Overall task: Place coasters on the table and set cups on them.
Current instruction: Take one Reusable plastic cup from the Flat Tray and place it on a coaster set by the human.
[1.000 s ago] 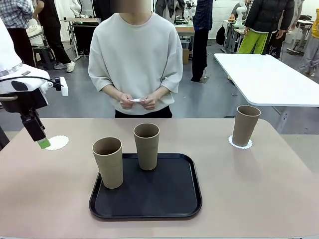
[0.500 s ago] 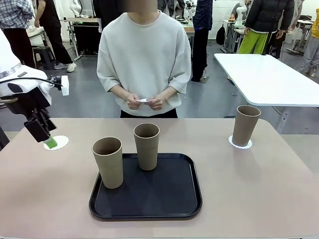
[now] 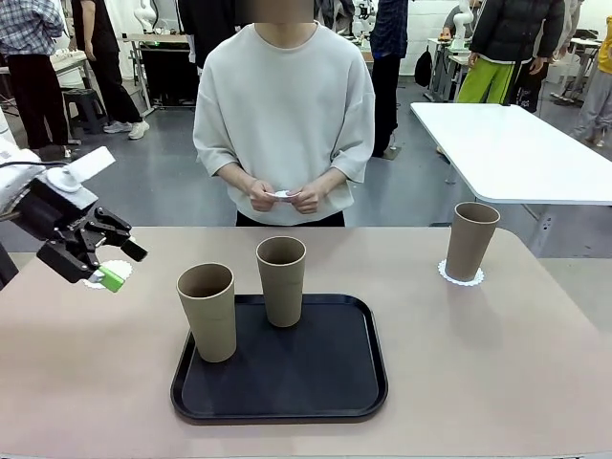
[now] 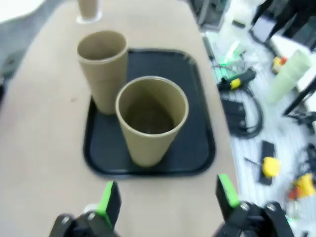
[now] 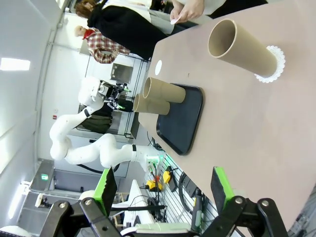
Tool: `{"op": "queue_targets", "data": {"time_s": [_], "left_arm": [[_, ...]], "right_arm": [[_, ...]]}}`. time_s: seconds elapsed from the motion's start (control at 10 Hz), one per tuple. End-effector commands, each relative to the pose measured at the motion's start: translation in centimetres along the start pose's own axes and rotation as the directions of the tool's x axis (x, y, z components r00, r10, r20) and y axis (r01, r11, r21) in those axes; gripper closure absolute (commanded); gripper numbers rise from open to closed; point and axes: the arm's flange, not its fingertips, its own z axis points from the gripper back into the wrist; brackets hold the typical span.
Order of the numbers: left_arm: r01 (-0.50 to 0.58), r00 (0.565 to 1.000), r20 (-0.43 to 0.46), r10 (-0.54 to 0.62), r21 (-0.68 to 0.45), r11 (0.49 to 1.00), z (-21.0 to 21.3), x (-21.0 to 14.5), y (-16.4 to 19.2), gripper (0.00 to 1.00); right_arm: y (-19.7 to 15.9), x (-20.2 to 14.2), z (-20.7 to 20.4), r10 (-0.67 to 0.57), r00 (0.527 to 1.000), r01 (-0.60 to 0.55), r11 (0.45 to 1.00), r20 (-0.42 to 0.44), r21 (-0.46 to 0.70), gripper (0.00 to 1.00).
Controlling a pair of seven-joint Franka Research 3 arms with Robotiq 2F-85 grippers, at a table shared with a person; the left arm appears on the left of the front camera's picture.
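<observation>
Nearest on the table [image 3: 497, 363] lay a black tray [image 3: 277, 406] holding two upright cups. The near cup [image 3: 207, 316] stood by the middle of its left edge and the far cup [image 3: 281, 282] by its back rim, just apart. Left of the tray, the left gripper [image 3: 123, 266] hung tilted over the left coaster [image 5: 158, 67], jaws apart and holding nothing. Neither pad touched the disc. Farther right, well apart from the tray, the third cup [image 3: 470, 239] stood on the right coaster [image 3: 461, 277]. At the far edge a person's hands [image 3: 282, 198] pinched a small white piece [image 3: 276, 193].

The left wrist view looked down into the near cup to its bare brown bottom, which the front view hid behind the rim. The right wrist view showed the right gripper [image 5: 163, 190], jaws wide apart and holding nothing, above the table's right end. It also showed the left coaster whole, where the front view had the gripper across it.
</observation>
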Motion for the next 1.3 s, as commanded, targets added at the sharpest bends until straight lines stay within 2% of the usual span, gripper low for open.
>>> {"op": "queue_targets", "data": {"time_s": [0.0,0.1,0.2,0.3,0.6,0.7,0.8,1.0,1.1,1.2], "left_arm": [[0.009,0.993,0.122,-0.002,-0.050,0.999,0.7,-2.6,2.4,0.00],[0.023,0.987,0.157,-0.018,-0.030,0.999,0.6,-3.5,2.4,0.00],[0.014,0.987,0.158,-0.022,0.052,0.999,0.6,-4.3,2.3,0.00],[0.002,0.980,0.197,-0.021,0.096,0.995,0.6,-5.0,2.0,0.00],[0.064,0.981,0.165,-0.098,0.199,0.978,0.3,-5.3,0.4,0.00],[0.043,0.981,0.178,-0.073,0.162,0.986,0.8,-4.5,-0.2,0.00],[0.016,0.985,0.167,-0.039,0.139,0.990,1.1,-5.6,1.6,0.00],[0.016,0.985,0.167,-0.039,0.139,0.990,1.1,-5.6,1.6,0.00],[0.025,0.986,0.159,-0.048,0.146,0.989,1.0,-5.2,1.0,0.00],[0.104,0.975,0.178,-0.133,0.161,0.981,0.4,-5.5,1.9,0.00]], "right_arm": [[0.1,0.0,0.0,-0.012,1.000,0.012,1.000,-0.002,0.003,0.00],[0.1,0.0,0.0,-0.012,1.000,0.012,1.000,-0.002,0.003,0.00],[0.1,0.0,0.0,-0.012,1.000,0.012,1.000,-0.002,0.003,0.00],[0.1,0.0,0.0,-0.012,1.000,0.012,1.000,-0.002,0.003,0.00],[0.1,0.0,0.0,-0.012,1.000,0.012,1.000,-0.002,0.003,0.00],[0.1,0.0,0.0,-0.012,1.000,0.012,1.000,-0.002,0.003,0.00],[0.1,0.0,0.0,-0.012,1.000,0.012,1.000,-0.002,0.003,0.00],[0.1,0.0,0.0,-0.012,1.000,0.012,1.000,-0.002,0.003,0.00],[0.1,0.0,0.0,-0.012,1.000,0.012,1.000,-0.002,0.003,0.00],[0.1,0.0,0.0,-0.012,1.000,0.012,1.000,-0.002,0.003,0.00]]}}
